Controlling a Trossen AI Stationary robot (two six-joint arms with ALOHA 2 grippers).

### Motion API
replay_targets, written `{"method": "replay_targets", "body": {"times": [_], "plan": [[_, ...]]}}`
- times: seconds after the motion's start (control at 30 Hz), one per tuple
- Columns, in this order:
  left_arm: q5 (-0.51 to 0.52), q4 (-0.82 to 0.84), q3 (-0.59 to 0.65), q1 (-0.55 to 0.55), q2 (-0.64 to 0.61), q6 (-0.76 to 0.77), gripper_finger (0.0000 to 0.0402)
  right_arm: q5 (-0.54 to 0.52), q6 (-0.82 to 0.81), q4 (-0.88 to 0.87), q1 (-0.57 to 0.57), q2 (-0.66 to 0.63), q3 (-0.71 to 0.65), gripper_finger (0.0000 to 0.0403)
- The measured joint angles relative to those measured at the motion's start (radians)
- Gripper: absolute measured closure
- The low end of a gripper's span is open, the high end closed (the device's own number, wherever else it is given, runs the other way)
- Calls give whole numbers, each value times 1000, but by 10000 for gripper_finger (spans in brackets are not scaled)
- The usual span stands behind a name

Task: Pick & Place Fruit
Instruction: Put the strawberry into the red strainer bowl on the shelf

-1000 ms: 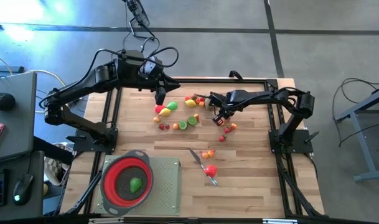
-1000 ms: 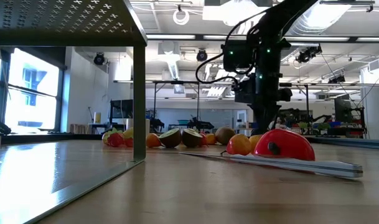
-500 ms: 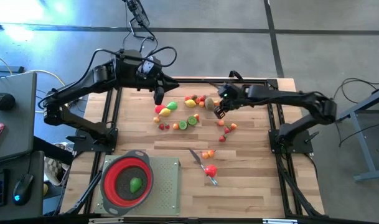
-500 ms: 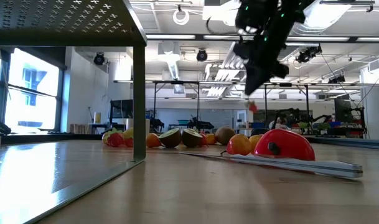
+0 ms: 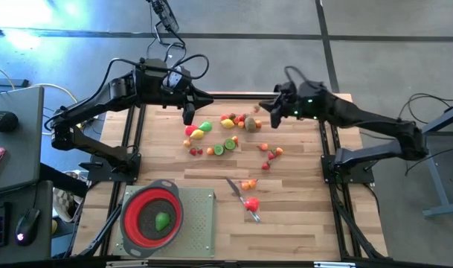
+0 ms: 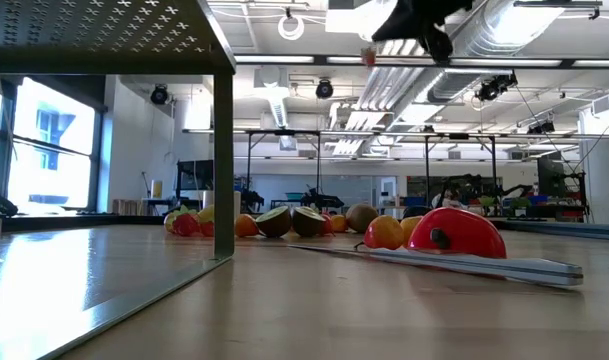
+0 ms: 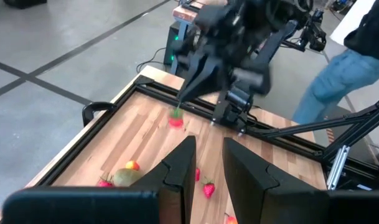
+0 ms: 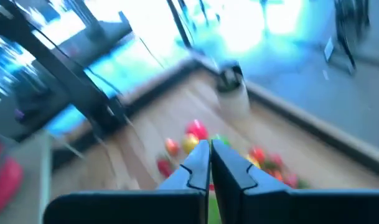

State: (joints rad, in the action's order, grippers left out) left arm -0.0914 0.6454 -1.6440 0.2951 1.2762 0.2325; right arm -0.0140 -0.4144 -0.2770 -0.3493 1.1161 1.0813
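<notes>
Though blurred, right gripper [image 5: 274,117] around fruit [image 7: 176,119].

Bench [image 5: 300,216]: light wooden butcher-block top with a black frame along its edges.
Far-middle cluster [image 5: 225,123]: most of the fruit lies here, red, yellow, orange, green and brown pieces close together, some touching.
Halved green piece [image 5: 219,149]: at the near edge of that cluster, cut face up, beside small red pieces.
Small right-hand group [image 5: 271,152]: a few red and orange pieces, a little apart from the cluster.
Knife [image 5: 241,197]: slim, grey, flat on the wood nearer the front; orange pieces just beside it.
Red piece [image 5: 251,203]: against the knife.
Grey stand [image 5: 204,216]: front left corner.
Red strainer [image 5: 152,216]: on the stand, holding a green fruit.
</notes>
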Motion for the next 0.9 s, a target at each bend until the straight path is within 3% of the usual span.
{"method": "replay_targets", "body": {"times": [0.33,0.63,0.9], "plan": [[0,0,0,0,2,0,325,112,82,307,43,-36,0,399],[24,-17,0,0,27,-3,321,126,129,358,68,-31,0,399],[-19,-112,0,-1,86,-24,252,161,136,365,68,-31,0,399]]}}
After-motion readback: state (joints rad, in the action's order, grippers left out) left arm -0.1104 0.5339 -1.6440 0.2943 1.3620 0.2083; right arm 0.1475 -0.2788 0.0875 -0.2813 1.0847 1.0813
